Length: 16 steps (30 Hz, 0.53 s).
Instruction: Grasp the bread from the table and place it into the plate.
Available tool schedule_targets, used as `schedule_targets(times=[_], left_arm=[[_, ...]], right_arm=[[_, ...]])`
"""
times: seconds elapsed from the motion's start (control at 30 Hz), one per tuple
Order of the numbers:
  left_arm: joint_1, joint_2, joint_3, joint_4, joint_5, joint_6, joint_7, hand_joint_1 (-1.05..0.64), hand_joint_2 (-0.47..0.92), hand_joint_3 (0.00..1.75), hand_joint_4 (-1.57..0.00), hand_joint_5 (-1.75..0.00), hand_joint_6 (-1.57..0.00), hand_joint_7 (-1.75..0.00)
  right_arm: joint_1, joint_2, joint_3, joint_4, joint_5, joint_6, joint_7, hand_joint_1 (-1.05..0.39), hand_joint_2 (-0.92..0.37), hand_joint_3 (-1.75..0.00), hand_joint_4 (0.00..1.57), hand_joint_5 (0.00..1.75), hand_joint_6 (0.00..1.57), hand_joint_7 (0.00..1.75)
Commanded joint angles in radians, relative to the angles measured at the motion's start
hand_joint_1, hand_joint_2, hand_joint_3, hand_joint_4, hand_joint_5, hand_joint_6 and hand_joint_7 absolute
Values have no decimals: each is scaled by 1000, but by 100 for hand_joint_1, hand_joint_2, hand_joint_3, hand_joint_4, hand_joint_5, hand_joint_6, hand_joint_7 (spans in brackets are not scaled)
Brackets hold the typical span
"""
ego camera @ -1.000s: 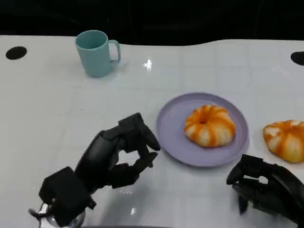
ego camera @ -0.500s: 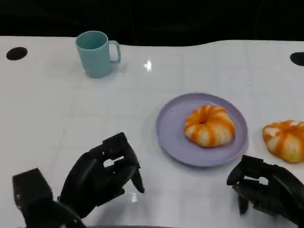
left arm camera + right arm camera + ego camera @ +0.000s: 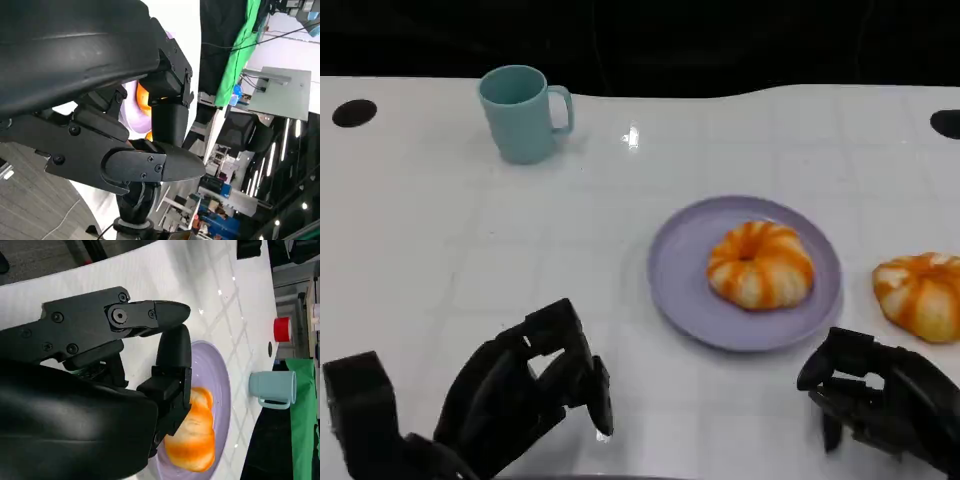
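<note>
One orange-striped bread lies on the purple plate right of the table's middle. A second bread sits on the table just right of the plate. My left hand hangs low near the front edge, left of the plate, its fingers curled in with nothing in them. My right hand rests at the front right, below the second bread and apart from it, fingers also curled and holding nothing. In the right wrist view, my right hand fronts the plate with its bread.
A teal mug stands at the back left, handle to the right. Dark round holes mark the white table at the far left and far right. A red cylinder sits beyond the table in the right wrist view.
My left hand has pulled back from the plate's left rim toward the front edge and curled its fingers in. The breads, plate, mug and right hand have not moved.
</note>
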<state>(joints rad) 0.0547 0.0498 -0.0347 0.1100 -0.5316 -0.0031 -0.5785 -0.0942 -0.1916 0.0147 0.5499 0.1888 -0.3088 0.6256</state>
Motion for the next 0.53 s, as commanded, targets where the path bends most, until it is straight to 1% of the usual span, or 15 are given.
schedule_targets(times=[0.03, 0.17, 0.33, 0.53], left_arm=[[5, 1, 22, 17, -10, 31, -29, -78, 92, 32, -86, -175, -66, -175], [-2, -4, 31, 29, -14, 44, -56, -78, 92, 30, -85, -175, -67, -174], [-5, -4, 33, 27, -2, 70, -51, -80, 92, 28, -86, -175, -68, -174], [-10, -12, 34, 36, 16, 63, -47, -80, 92, 26, -86, -175, -69, -175]], right_arm=[[38, -22, 8, -10, -30, 48, -14, -52, -92, -28, 64, 175, 65, 139], [39, -22, 8, -14, -28, 51, -16, -52, -92, -28, 64, 175, 65, 139], [34, -22, 7, -1, -29, 35, -16, -52, -92, -29, 63, 175, 65, 138], [21, -26, 9, 18, -38, 27, -18, -51, -92, -28, 64, 175, 64, 138]])
